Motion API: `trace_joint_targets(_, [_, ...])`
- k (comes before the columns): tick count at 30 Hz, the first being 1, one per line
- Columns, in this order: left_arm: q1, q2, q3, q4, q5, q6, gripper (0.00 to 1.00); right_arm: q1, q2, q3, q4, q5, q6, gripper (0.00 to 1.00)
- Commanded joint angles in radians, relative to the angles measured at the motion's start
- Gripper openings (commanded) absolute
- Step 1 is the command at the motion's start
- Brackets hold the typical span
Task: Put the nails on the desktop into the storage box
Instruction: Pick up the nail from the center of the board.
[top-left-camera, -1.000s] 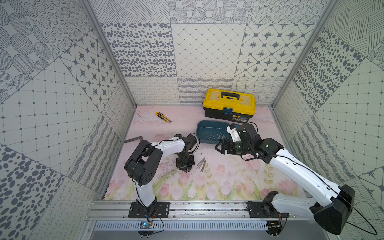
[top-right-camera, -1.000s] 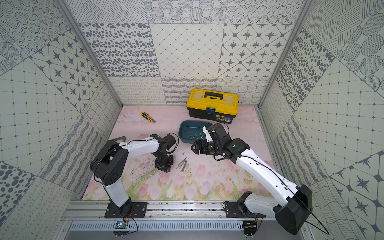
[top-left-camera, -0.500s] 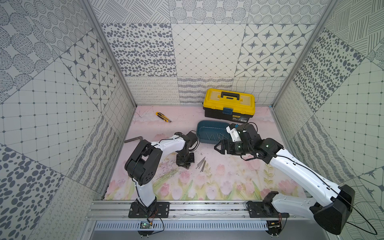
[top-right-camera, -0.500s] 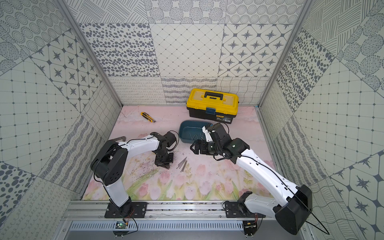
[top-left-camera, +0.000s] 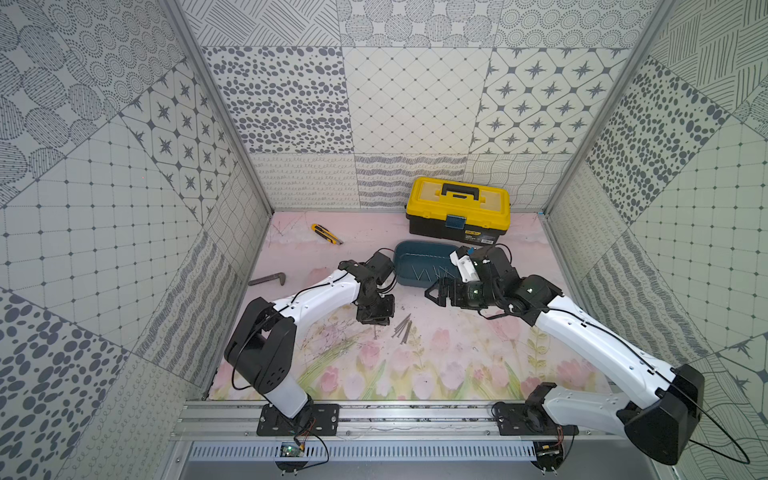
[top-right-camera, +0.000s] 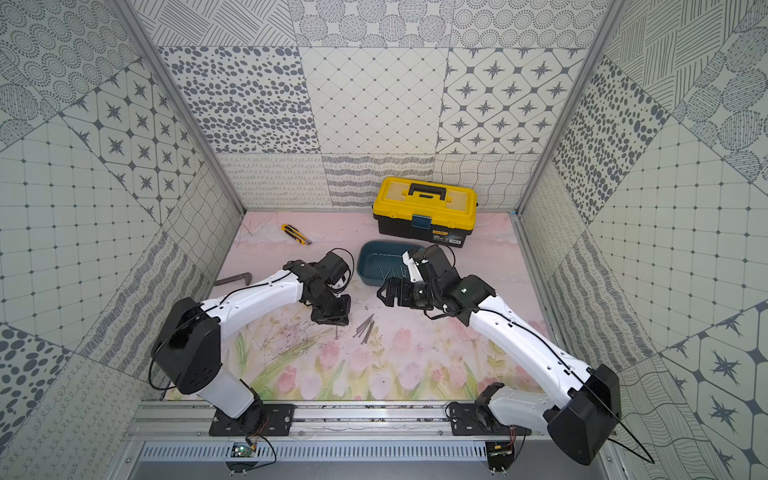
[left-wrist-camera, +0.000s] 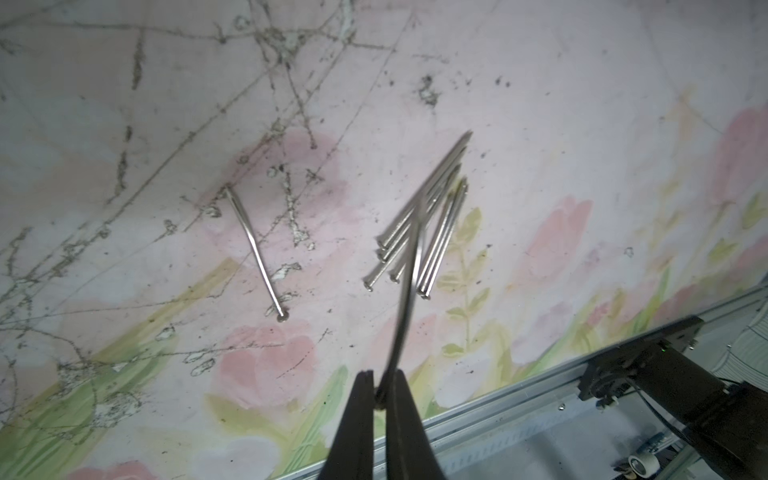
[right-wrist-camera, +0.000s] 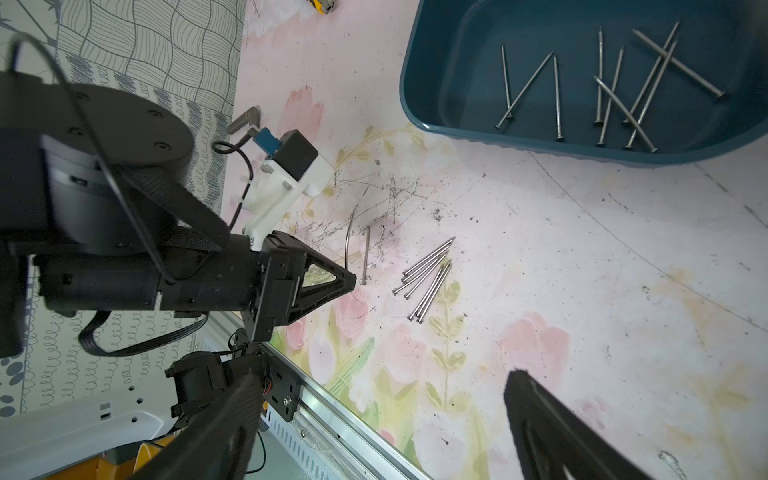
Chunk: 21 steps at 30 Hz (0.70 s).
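Nearest us, a bunch of nails (top-left-camera: 402, 328) and a lone nail (left-wrist-camera: 255, 253) lie on the desktop (top-left-camera: 457, 374). Just above them, our left gripper (left-wrist-camera: 381, 376) pinches one nail (left-wrist-camera: 409, 266). Beyond, our right gripper (top-left-camera: 436, 293) gapes wide and empty before the box (right-wrist-camera: 419, 99), with more nails (right-wrist-camera: 615, 87) inside.

My left white-and-black arm (top-left-camera: 316, 297) reaches in from 7 o'clock to centre, wrist bent down, left black gripper (left-wrist-camera: 380, 376) pinched tight on one thin grey nail (left-wrist-camera: 397, 340). Meanwhile the right white-and-black arm (top-left-camera: 590, 336) stretches from 5 o'clock, right black gripper (top-left-camera: 434, 291) aimed at 9 o'clock, jaws wide apart.
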Motion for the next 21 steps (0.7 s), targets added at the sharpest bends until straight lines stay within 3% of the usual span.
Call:
trace_joint_targets(1, [0.010,-0.094,-0.013,0.159,0.182,0.010,0.00,-0.010,0.006,0.013,0.084,-0.012,0.057,0.97])
trace_joint_targets(10, [0.028,-0.213,-0.012,0.401,0.365,-0.058,0.00,-0.056,0.043,0.019,0.249,-0.154,0.212,0.96])
trace_joint_targets(21, [0.052,-0.227,-0.002,0.524,0.515,-0.135,0.00,-0.036,0.137,0.070,0.388,-0.263,0.252,0.76])
